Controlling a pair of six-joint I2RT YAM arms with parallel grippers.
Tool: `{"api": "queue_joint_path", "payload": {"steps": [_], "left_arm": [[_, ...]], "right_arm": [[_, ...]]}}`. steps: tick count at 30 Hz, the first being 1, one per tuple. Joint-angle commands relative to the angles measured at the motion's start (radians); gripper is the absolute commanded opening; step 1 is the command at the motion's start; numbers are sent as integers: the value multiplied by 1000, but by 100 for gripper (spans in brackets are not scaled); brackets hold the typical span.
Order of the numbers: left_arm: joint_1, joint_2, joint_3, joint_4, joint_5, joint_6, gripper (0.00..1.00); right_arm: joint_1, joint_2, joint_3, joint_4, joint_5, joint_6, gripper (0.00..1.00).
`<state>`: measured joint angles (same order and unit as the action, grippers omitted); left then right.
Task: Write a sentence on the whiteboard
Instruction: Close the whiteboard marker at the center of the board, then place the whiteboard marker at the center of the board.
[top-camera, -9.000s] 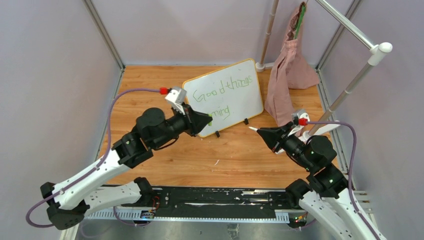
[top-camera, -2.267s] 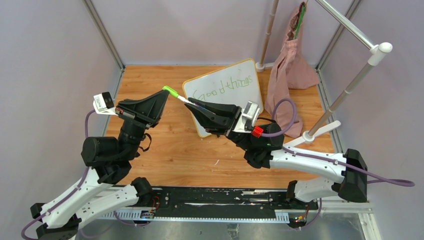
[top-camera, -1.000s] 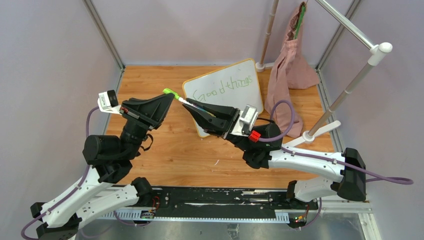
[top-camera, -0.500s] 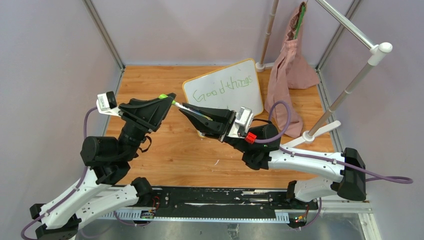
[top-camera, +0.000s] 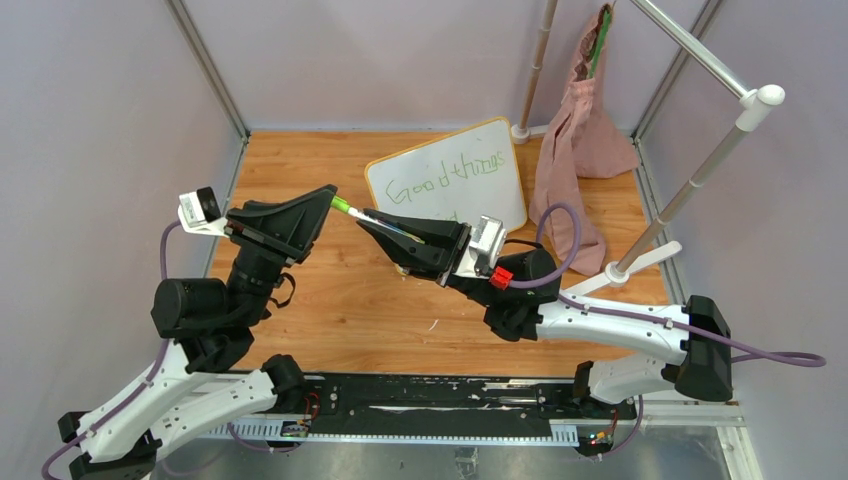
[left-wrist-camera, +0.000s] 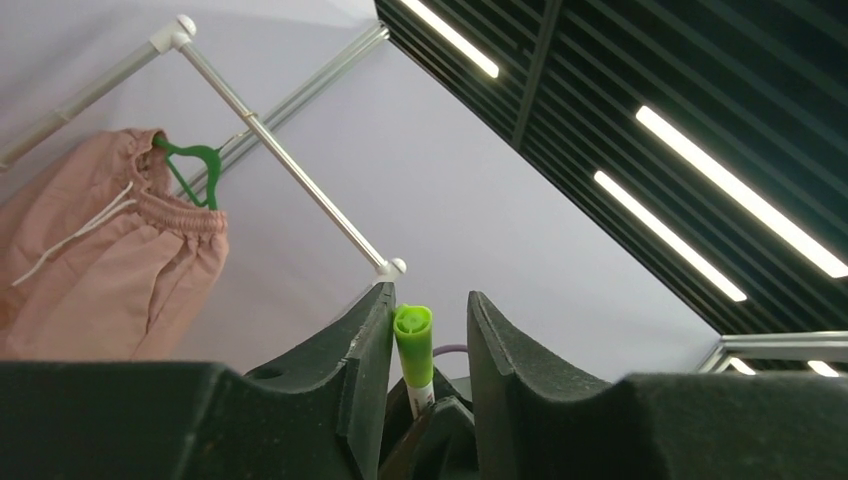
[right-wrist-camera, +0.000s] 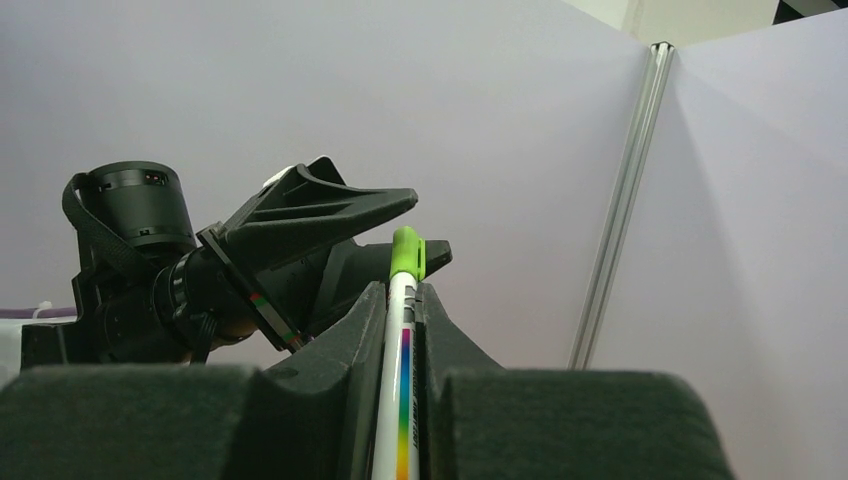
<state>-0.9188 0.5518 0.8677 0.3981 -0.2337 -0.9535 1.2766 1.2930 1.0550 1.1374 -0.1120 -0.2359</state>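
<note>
1. Top cam sits high up behind both arm bases, looking down and forward over the whole light-brown wooden table (top-camera: 340, 310), right out to its far edge. Widest view of the three by a mile.
2. Left wrist cam rides just behind the black left gripper (left-wrist-camera: 430, 292) and is tilted way up, so you get wall, ceiling light strips (left-wrist-camera: 735, 205) and the pink shorts on a green hanger (left-wrist-camera: 110, 270).
3. Right wrist cam peers along the black right gripper (right-wrist-camera: 400, 285), tilted well up, toward the table's far-left corner.
4. Overlap: all three catch the white marker pen with a lime-green cap (top-camera: 350, 210), super close in both wrist views. Top and right wrist share the left gripper, and top and left wrist share the shorts.
</note>
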Motion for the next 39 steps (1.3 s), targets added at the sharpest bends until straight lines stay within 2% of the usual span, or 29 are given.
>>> {"api": "queue_joint_path", "payload": {"steps": [1, 5, 8, 22, 32, 39], "left_arm": [[-5, 10, 2, 7, -6, 9, 34], [-5, 12, 2, 7, -3, 9, 20], [-4, 13, 1, 7, 7, 8, 0], [-5, 92, 6, 4, 131, -91, 0], [-8, 122, 13, 5, 186, -117, 0], [-57, 145, 33, 4, 196, -87, 0]], "right_arm": [[17, -12, -7, 30, -10, -3, 0], [19, -12, -6, 26, -9, -3, 0], [20, -12, -4, 16, -9, -6, 0], [20, 13, 42, -79, -28, -11, 0], [20, 44, 79, -122, -36, -14, 0], [18, 74, 120, -167, -55, -13, 0]]}}
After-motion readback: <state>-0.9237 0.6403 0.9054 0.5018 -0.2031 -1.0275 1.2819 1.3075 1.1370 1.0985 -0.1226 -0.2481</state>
